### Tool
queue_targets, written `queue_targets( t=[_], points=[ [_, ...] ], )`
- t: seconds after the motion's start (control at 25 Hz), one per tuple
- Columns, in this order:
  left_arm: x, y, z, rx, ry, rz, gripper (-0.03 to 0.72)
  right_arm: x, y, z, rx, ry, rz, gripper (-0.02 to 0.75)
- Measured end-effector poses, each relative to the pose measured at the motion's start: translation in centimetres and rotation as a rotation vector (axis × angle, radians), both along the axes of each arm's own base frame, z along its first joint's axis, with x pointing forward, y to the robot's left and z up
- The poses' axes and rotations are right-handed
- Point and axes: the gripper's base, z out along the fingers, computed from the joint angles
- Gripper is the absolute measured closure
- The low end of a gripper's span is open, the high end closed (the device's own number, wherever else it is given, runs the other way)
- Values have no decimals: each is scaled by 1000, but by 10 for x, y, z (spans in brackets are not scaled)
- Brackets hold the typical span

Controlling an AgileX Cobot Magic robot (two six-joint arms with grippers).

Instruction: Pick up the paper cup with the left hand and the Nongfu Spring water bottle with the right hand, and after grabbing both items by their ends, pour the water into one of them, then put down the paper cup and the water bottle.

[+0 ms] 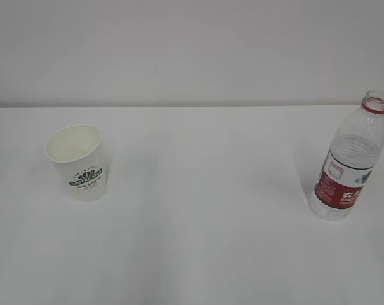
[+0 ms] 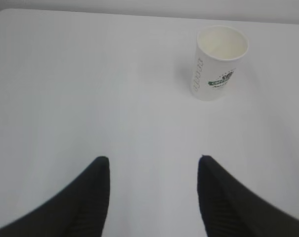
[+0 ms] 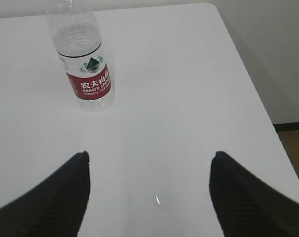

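on my outside camera the cup [image 1: 76,162] stands upright on the left of the white table [image 1: 198,216], mouth open, green logo facing me, and from this angle i can't see any liquid inside. the bottle [image 1: 350,159] stands upright far to the right, near the table's edge in that view, uncapped, red ring at the neck, red label low on its body. the two are well apart with bare table between them. neither arm shows in that view

through the left wrist camera i see the left gripper [image 2: 153,165] with its jaws spread fairly wide and nothing between them, above the table. the cup sits ahead of it and off to the right, clear of both fingers [image 2: 92,197]

through the right wrist camera the right gripper [image 3: 149,160] is spread wider, also empty. the bottle sits ahead and to the left, past the left finger's tip, not touching it. the water [image 3: 80,37] line shows above the label
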Motion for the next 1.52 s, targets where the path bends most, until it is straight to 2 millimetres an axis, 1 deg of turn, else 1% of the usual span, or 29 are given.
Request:
queue_targets(
  t=[0.12,0.36,0.56,0.64,0.76,0.96,1.28,1.36,1.52],
  points=[
    [8,0,1,-7,50,-5,276,0,0,2,-1,-19,1,169],
    [31,0,20,25,143,-34,276,2,0,9,-3,-55,4,169],
    [53,1,34,32,194,-41,276,18,1,14,-6,-25,10,170],
    [60,1,39,33,187,-41,276,26,1,19,-3,-51,19,170],
    [69,2,46,35,146,-35,276,40,3,27,5,-113,35,170],
    [76,3,55,37,32,-21,276,60,6,33,33,-100,51,170],
    [84,7,73,73,-186,15,277,73,7,46,47,-174,63,170],
    [87,9,75,99,-212,24,277,79,8,54,50,-210,66,170],
    [98,13,78,168,-243,41,277,98,9,69,62,-252,72,170]
  ],
)
